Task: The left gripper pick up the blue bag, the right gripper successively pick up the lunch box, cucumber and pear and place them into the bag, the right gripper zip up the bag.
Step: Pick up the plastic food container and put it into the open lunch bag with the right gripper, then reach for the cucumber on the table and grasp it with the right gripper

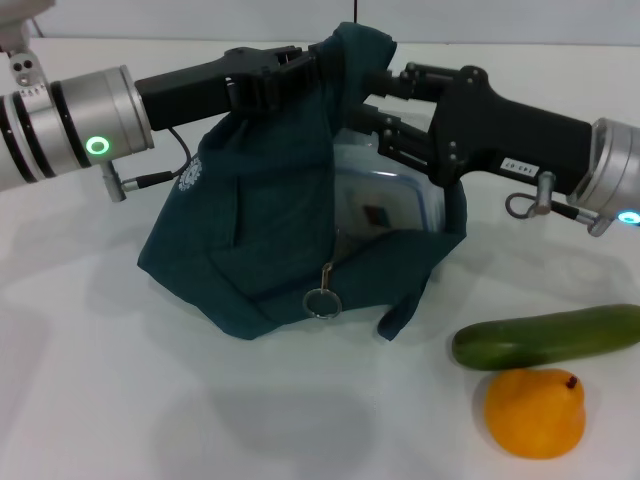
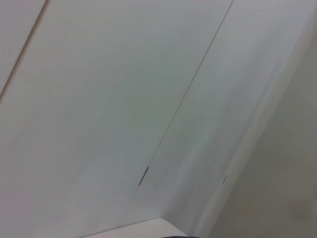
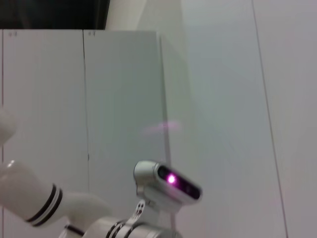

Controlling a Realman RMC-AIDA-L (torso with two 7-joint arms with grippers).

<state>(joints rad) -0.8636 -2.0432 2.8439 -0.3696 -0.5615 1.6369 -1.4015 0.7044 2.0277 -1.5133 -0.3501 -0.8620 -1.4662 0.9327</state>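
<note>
Pear [image 1: 535, 412] and cucumber [image 1: 548, 337] lie nearest on the worktop [image 1: 90, 380], touching; both smooth, firm, likely slippery, so take cucumber mid-length. Box [image 1: 385, 205] sits inside the soft bag [image 1: 270, 240]. Left gripper [image 1: 300, 75] is clamped on the bag's top edge. Right gripper [image 1: 385, 105] at the opening, fingers: can't tell.
</note>
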